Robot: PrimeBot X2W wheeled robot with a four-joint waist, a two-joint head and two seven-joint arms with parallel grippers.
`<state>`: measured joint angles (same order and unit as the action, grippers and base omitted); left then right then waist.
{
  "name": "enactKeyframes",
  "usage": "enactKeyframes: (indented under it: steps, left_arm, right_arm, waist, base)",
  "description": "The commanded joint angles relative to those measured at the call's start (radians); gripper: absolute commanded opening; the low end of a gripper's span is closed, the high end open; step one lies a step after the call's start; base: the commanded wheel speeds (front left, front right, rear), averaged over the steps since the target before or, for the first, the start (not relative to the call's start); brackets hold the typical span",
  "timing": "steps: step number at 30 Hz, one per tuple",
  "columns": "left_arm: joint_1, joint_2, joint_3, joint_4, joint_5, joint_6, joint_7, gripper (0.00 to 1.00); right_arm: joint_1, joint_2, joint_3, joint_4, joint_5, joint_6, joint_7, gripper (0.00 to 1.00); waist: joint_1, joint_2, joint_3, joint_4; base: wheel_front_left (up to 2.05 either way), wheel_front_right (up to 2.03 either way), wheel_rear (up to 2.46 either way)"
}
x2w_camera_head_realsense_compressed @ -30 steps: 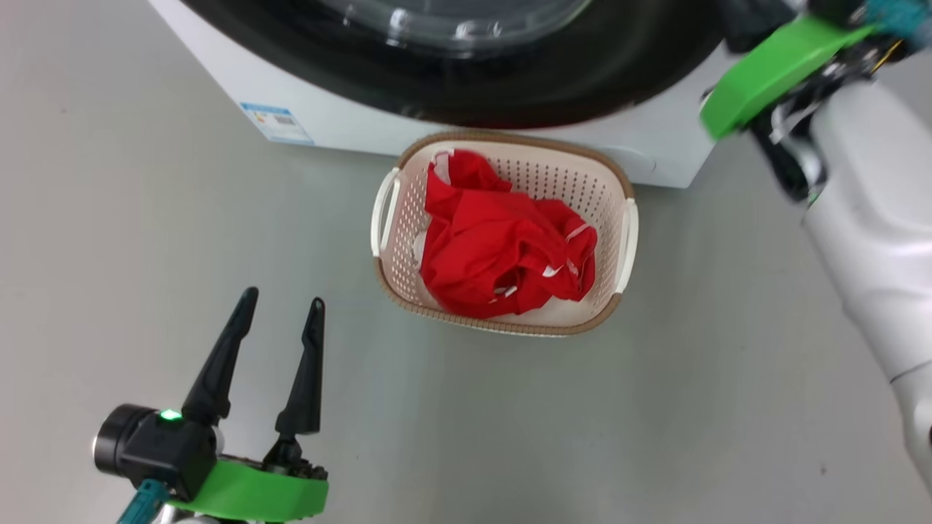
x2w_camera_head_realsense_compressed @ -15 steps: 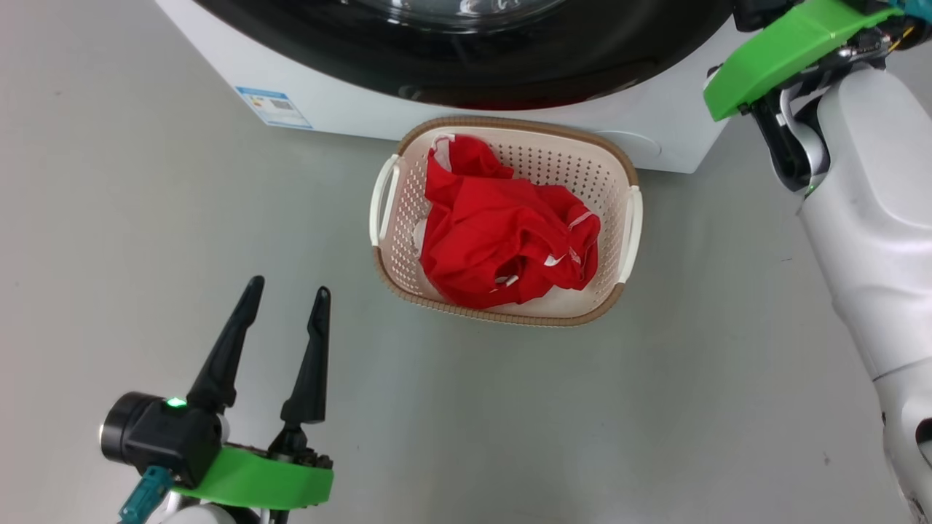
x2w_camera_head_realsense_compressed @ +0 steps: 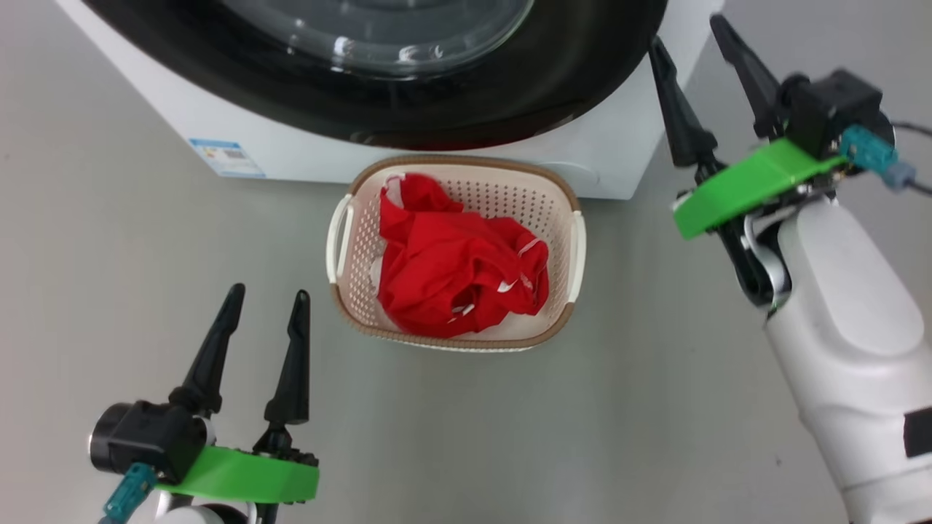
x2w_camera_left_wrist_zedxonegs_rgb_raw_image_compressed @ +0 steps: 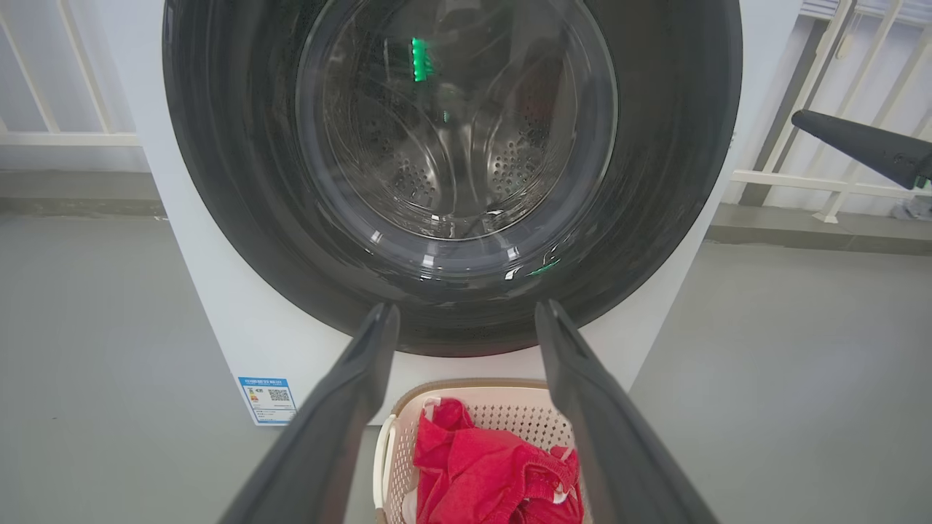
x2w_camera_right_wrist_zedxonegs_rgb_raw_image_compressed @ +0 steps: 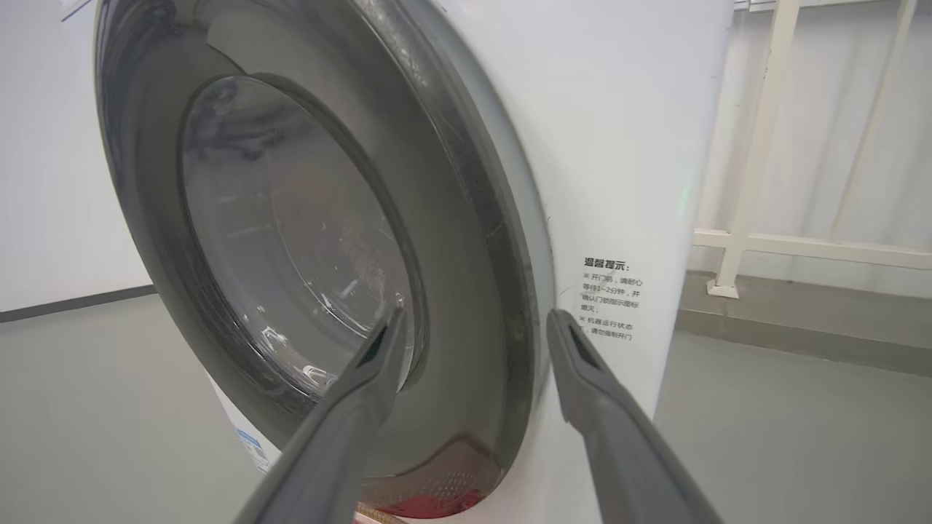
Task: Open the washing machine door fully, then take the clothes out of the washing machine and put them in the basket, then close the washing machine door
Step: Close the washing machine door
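Evidently the large round washing machine door [x2w_camera_left_wrist_zedxonegs_rgb_raw_image_compressed: 455, 156], with its wide glossy black rim and bulging clear glass window, lies flush against the front of the big white front-loading washing machine [x2w_camera_left_wrist_zedxonegs_rgb_raw_image_compressed: 218, 313]. Whether the latch has caught cannot be told. Through the glass the steel drum looks empty.

I judge the door stiff and fairly heavy on its hinge. Its gloss would be slippery under a fingertip, so a last push belongs flat on the black rim near the machine's right edge, not on the glass bowl.

The bright red clothes [x2w_camera_head_realsense_compressed: 455, 276] with white trim lie bunched in the small cream-white perforated plastic basket [x2w_camera_head_realsense_compressed: 466, 159] with a brown woven-look rim. They are soft and limp, probably light, and best pinched at a raised fold. The basket stands on the grey floor [x2w_camera_head_realsense_compressed: 655, 407], its far rim touching or just beside the foot of the machine, below the door. A small blue sticker [x2w_camera_head_realsense_compressed: 226, 157] sits at the machine's lower left corner.

The right pincer [x2w_camera_head_realsense_compressed: 686, 29] stands just beside the machine's right front corner, fingers spread wide with nothing between them. The left pincer [x2w_camera_head_realsense_compressed: 268, 292] hovers over bare floor, apart from the basket's near left corner, equally spread and empty.
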<state>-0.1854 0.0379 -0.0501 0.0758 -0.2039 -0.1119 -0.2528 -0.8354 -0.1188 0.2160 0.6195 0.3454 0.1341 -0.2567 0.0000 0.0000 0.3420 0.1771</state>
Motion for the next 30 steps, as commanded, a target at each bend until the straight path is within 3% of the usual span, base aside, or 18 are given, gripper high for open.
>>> enactKeyframes:
  steps: [1, 15, 30]
  left_arm:
    - [-0.011, 0.012, 0.037, -0.011, -0.007, 0.005, -0.009, 1.00]
    - [0.014, 0.012, 0.063, 0.014, -0.042, 0.003, -0.009, 1.00]
    - [0.105, 0.013, 0.056, 0.056, -0.014, -0.011, -0.009, 1.00]
  right_arm:
    - [0.047, 0.025, -0.007, -0.044, -0.017, -0.003, -0.005, 1.00]
    - [0.365, 0.062, -0.115, -0.222, -0.084, -0.003, -0.005, 1.00]
    - [0.626, 0.068, -0.210, -0.367, -0.111, -0.003, -0.005, 1.00]
  waist:
    - [0.0000, 0.0000, -0.040, -0.037]
    - [0.0000, 0.0000, -0.185, -0.131]
    - [0.0000, 0.0000, -0.336, -0.169]
  base:
    - [0.00, 0.00, 0.00]
    - [0.00, 0.00, 0.00]
    - [0.00, 0.00, 0.00]
